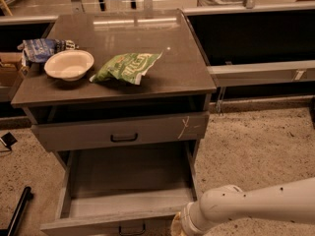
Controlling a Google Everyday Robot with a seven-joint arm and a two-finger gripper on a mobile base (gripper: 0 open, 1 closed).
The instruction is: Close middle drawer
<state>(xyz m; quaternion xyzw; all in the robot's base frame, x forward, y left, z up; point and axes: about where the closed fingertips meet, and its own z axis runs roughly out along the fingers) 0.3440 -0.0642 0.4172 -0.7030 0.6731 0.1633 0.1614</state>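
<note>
Pincer (178,226) sits at the bottom edge of the view, right of centre, on the end of a smooth white arm (256,208) coming in from the right. Only its yellowish base shows and the rest is cut off, so I cannot tell how far open it is or whether it has hold of anything. Middle drawer (129,181) is just left of the pincer and above it in the view, pulled well out of the cabinet. Its long axis runs left-right, its front faces the camera and its open box faces up. It is grey wood-grain with a deep rectangular box and a flat floor. The right end of the drawer front is just beside the pincer, but contact cannot be made out. Its dark pull handle (132,228), left of the pincer, is half cropped by the frame edge. Further above the pincer, the upper drawer (118,132) is pushed nearly flush, grey too, with a dark handle and a white scratch mark (184,127) at its right end. The counter (172,68) above that is dark, glossy and square. It carries a round white bowl (69,64), a crinkled green bag (127,67) and a blue packet (44,48) at the far left. The floor (256,146) is speckled beige.
</note>
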